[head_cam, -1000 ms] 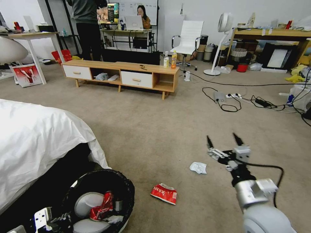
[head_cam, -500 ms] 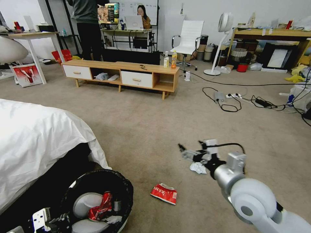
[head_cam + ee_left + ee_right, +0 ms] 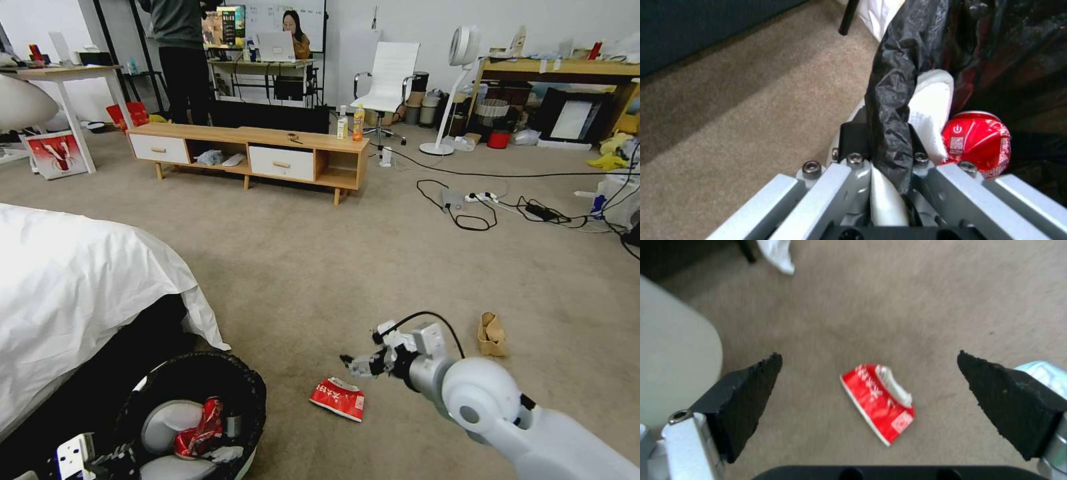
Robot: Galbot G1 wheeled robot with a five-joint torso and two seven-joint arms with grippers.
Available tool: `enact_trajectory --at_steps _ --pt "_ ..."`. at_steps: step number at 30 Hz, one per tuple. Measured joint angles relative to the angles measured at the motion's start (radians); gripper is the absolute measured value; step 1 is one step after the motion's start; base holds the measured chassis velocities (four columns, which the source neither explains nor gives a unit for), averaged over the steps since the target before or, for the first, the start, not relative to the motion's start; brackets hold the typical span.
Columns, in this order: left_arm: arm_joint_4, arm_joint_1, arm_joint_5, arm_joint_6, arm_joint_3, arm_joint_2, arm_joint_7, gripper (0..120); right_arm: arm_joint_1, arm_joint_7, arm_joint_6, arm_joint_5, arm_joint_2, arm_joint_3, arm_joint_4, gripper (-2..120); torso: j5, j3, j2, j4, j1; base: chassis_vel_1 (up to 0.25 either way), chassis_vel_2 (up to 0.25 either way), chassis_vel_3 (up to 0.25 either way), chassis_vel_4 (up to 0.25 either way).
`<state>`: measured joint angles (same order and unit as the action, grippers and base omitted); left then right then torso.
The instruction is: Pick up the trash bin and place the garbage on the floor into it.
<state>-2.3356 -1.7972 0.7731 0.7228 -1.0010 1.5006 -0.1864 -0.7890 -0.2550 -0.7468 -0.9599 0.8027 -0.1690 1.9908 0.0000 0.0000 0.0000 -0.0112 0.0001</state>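
Swinging down and toward the robot's left within the last second, the right gripper (image 3: 357,365) now hangs over the flattened red-white carton (image 3: 337,399) on the floor (image 3: 300,267), fingers (image 3: 746,396) spread wide around it in the wrist view; judging by that, the carton is next. A brown paper box (image 3: 491,333) has come into sight. The left gripper (image 3: 882,160) clamps the trash bin (image 3: 193,413) by its rim beside the bed (image 3: 73,293), a crushed red can (image 3: 978,140) inside. The tissue is now hidden in the head view.

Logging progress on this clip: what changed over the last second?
The right gripper swung in toward the robot, open, now above the flattened carton; a brown paper box came into view. The left gripper stays clamped on the trash bin rim, crushed can inside.
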Motion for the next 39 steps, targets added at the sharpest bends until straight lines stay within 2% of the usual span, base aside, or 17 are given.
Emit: enact_trajectory --at_steps 6,13,24,39 --pt "0.002 -0.002 -0.001 -0.001 -0.006 0.003 0.003 3 0.074 0.062 0.027 0.075 0.036 -0.103 -0.103 100 0.0001 0.000 0.000 0.0003 0.000 0.000 0.000 0.000 0.000" --pt "0.016 0.002 -0.002 -0.005 -0.014 0.010 0.007 3 0.134 0.124 0.100 0.173 0.076 -0.199 -0.234 100 -0.0002 0.000 0.000 0.0002 0.000 0.000 0.000 0.000 0.000" --pt "0.048 0.029 -0.023 -0.008 -0.002 0.023 0.013 3 0.136 0.195 0.201 0.302 0.100 -0.267 -0.405 100 0.0000 0.000 0.000 -0.0001 0.000 0.000 0.000 0.000 0.000" --pt "0.082 0.050 -0.043 -0.012 0.004 0.033 0.022 3 0.154 0.230 0.314 0.373 0.151 -0.337 -0.575 100 -0.0001 0.000 0.000 0.0000 0.000 0.000 0.000 0.000 0.000"
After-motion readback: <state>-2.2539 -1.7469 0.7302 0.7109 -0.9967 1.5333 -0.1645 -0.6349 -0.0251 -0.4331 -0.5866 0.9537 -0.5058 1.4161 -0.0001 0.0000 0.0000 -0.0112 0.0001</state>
